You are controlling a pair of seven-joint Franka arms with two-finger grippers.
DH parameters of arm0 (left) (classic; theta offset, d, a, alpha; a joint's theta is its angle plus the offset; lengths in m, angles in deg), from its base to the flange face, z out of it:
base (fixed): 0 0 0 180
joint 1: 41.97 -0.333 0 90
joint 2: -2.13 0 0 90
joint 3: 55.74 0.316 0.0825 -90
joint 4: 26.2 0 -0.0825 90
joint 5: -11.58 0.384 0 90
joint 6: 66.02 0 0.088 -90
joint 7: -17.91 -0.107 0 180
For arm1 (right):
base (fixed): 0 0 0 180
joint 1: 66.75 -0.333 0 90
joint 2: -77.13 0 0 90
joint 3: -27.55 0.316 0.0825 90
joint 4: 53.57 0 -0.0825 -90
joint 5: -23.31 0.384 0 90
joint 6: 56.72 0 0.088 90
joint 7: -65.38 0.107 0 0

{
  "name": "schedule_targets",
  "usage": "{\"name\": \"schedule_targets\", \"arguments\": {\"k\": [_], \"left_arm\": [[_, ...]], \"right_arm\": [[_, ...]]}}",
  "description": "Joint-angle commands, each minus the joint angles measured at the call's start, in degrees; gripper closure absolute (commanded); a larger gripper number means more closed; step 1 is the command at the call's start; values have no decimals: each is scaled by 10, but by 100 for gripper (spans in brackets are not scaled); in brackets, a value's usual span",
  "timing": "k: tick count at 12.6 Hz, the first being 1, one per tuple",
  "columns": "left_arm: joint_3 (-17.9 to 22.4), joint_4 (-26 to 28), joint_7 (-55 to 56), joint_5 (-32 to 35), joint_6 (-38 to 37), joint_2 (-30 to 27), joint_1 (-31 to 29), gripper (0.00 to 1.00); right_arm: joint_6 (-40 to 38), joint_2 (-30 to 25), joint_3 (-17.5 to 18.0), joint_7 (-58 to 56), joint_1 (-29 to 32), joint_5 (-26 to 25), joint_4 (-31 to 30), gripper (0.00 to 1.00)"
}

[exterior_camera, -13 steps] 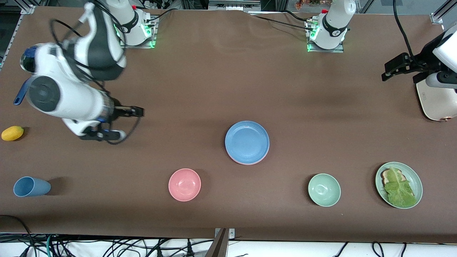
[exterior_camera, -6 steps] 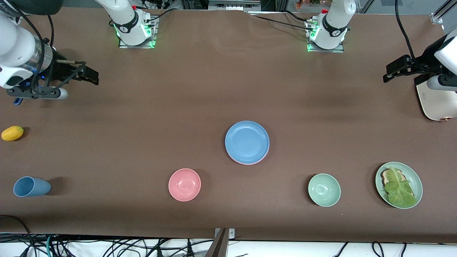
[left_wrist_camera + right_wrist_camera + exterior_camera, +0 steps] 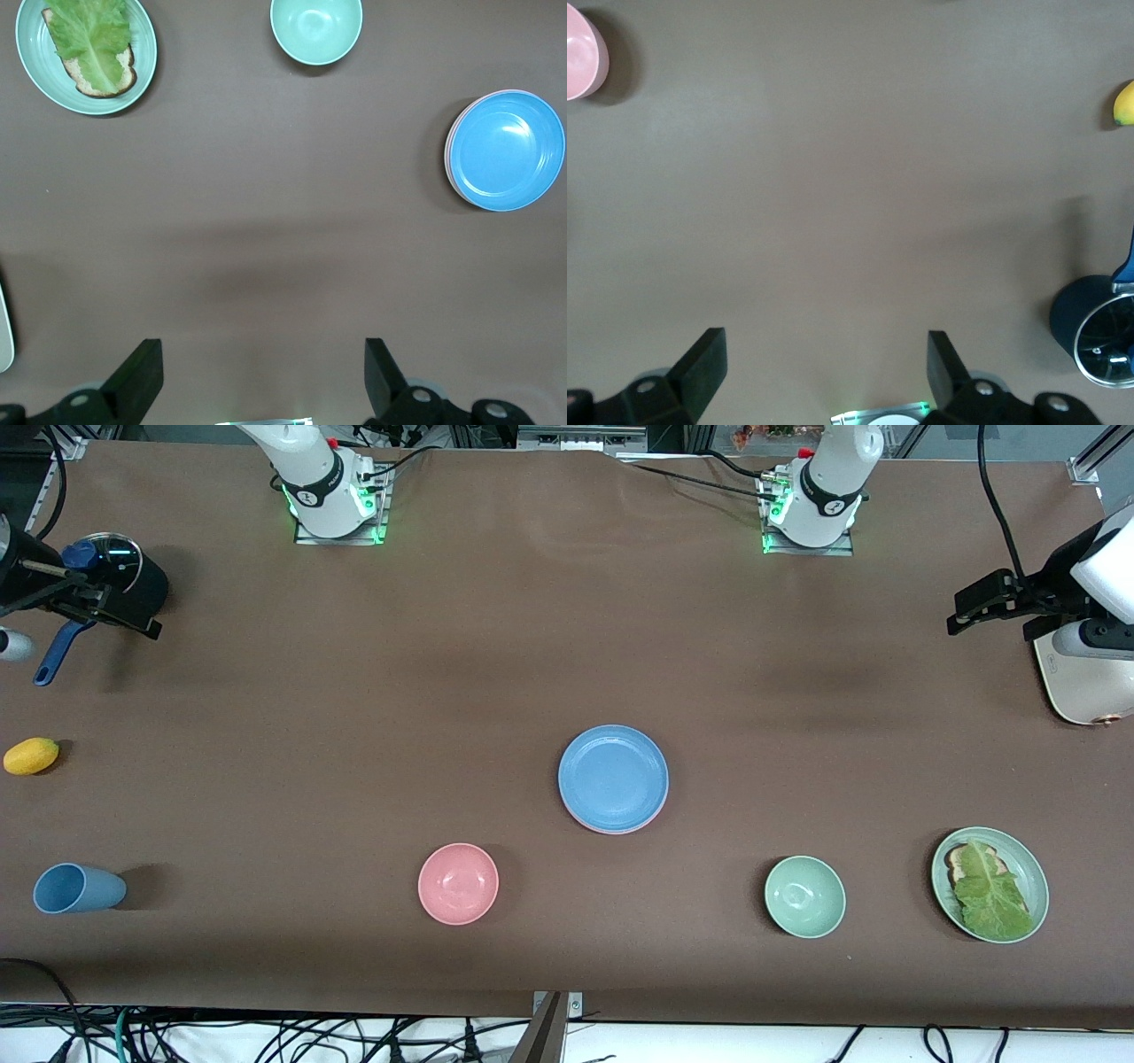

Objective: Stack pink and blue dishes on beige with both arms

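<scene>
The light blue dish (image 3: 613, 778) lies in the middle of the table on top of the pink dish (image 3: 611, 832), of which only a thin rim shows. The left wrist view shows the blue dish (image 3: 507, 150) with the pink rim (image 3: 449, 155) beside it. No beige dish shows in any view; whether one lies under them is hidden. My left gripper (image 3: 957, 614) hangs open and empty over the left arm's end of the table, its fingers (image 3: 142, 376) wide apart. My right gripper (image 3: 120, 613) is open and empty over the right arm's end, next to a dark pot; its fingers (image 3: 704, 367) are spread.
A pink bowl (image 3: 458, 883), a green bowl (image 3: 804, 896) and a green plate with lettuce (image 3: 1032, 868) lie near the front edge. A blue cup (image 3: 78, 888), a yellow fruit (image 3: 31, 755) and the dark lidded pot (image 3: 146, 584) are at the right arm's end. A white appliance (image 3: 1085, 682) sits under the left arm.
The right arm has swung away from the table's middle to its own end, its gripper now by the pot. The left gripper has barely shifted. The dishes have not moved.
</scene>
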Motion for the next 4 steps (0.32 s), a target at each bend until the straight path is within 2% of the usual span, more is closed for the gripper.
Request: {"name": "schedule_targets", "arguments": {"k": [1, 4], "left_arm": [[-3, -6, -13, 22, 1, 3, -2, 0], [-4, -7, -13, 42, 1, 3, -1, 0]], "right_arm": [[-1, -10, 7, 3, 8, 7, -8, 0], [-1, -9, 8, 3, 15, 8, -8, 0]]}}
